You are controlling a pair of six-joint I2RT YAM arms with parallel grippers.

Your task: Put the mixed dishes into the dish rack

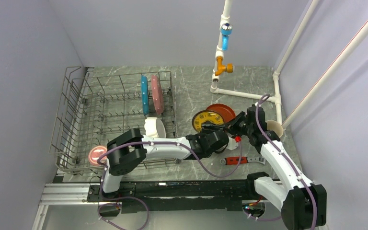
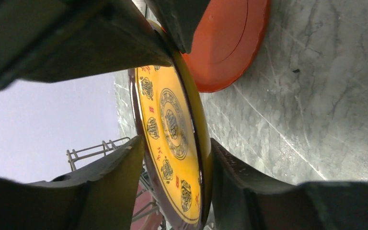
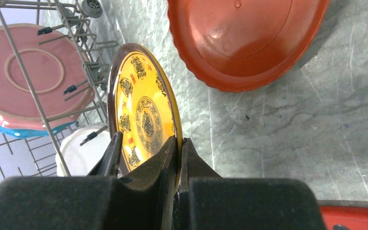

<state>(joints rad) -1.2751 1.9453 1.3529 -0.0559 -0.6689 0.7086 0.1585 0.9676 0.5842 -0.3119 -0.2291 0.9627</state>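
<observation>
You'll find the dish rack on the left of the desk, bowl and mug inside its near side. Right of it an upright plate stands before a flat dish; cup farther right.

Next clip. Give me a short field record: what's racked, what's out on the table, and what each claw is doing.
in rack: blue plate and pink plate, both upright; white bowl; pink mug
on table: red plate, cream cup, wrench
held: yellow-centred plate, on edge, right of the dish rack
right claw: shut on the plate's rim
left claw: jaws either side of the same plate; grip unclear
</observation>
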